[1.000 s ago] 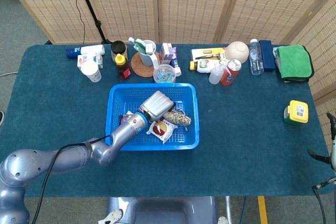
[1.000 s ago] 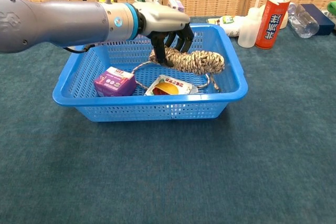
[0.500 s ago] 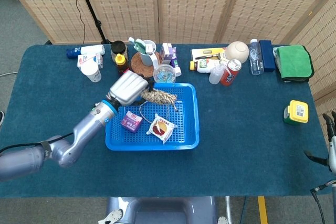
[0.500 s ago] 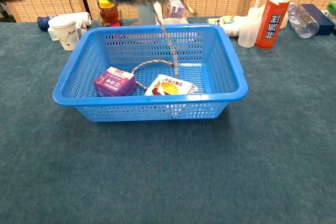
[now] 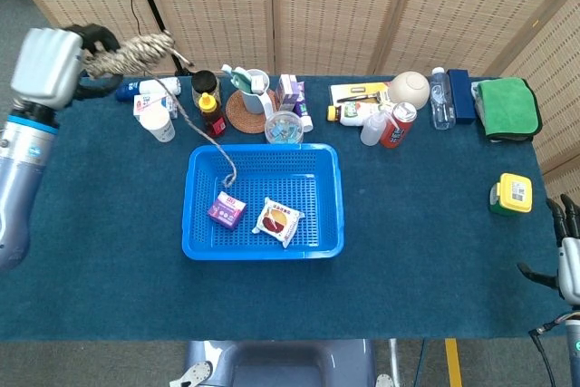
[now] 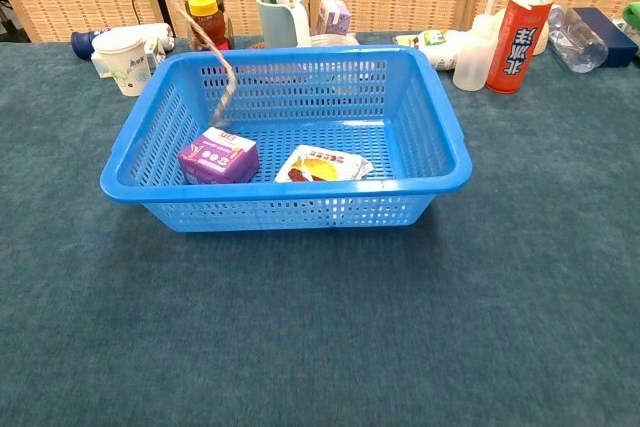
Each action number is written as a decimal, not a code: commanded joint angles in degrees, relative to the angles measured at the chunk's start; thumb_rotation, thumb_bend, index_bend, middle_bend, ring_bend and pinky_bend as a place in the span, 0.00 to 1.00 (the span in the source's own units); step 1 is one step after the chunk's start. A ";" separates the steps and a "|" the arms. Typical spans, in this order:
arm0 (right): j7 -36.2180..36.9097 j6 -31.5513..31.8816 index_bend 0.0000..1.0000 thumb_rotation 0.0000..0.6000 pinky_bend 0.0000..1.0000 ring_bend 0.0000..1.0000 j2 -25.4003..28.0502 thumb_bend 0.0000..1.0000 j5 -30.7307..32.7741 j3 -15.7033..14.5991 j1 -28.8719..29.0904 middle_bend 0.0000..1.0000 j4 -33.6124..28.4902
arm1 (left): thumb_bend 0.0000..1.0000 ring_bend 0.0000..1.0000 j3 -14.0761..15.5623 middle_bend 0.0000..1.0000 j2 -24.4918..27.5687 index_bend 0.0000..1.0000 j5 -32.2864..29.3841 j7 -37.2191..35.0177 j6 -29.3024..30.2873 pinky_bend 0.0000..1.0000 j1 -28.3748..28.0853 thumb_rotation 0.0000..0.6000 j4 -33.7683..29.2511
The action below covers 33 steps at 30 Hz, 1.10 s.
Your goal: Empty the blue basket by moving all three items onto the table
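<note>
My left hand (image 5: 50,65) is raised high at the far left of the head view and grips a bundle of speckled rope (image 5: 136,50). A loose strand of that rope (image 6: 205,32) trails down into the blue basket (image 5: 331,197). Inside the basket lie a small purple box (image 5: 226,210) and a white snack packet (image 5: 277,221); the chest view shows the purple box (image 6: 218,155) and the packet (image 6: 322,164) side by side. My right hand (image 5: 569,260) shows only partly at the right edge, its fingers spread and holding nothing.
Along the table's back edge stand a white paper cup (image 5: 158,121), a honey bottle (image 5: 210,115), a mug with brushes (image 5: 254,90), a red can (image 5: 397,124), a water bottle (image 5: 440,97) and a green cloth (image 5: 506,108). A yellow box (image 5: 511,193) lies at the right.
My left hand has lifted the rope bundle out of the basket and swung it up and far to the left. Only the loose strand still hangs into the basket.
</note>
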 commanded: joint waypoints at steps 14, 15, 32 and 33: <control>-1.18 -1.12 0.00 1.00 0.00 0.00 -0.67 0.00 -0.06 -0.57 0.58 0.00 0.05 | 0.38 0.50 1.38 0.52 -3.22 0.70 -2.29 -2.44 -6.51 0.59 2.56 1.00 10.82; -1.16 -1.10 0.00 1.00 0.00 0.00 -0.64 0.00 -0.02 -0.55 0.58 0.00 0.02 | 0.38 0.50 1.60 0.52 -3.80 0.70 -2.65 -1.75 -6.73 0.59 2.53 1.00 11.80; -0.94 -2.00 0.00 1.00 0.00 0.00 -0.62 0.00 0.68 -0.58 0.88 0.00 0.22 | 0.31 0.04 6.63 0.05 -12.38 0.11 -0.44 0.28 -19.39 0.21 -0.15 1.00 15.21; -0.88 -2.02 0.00 1.00 0.00 0.00 -0.59 0.00 0.75 -0.55 0.87 0.00 0.23 | 0.30 0.00 6.62 0.00 -12.07 0.02 -0.41 0.46 -19.75 0.11 -0.32 1.00 14.44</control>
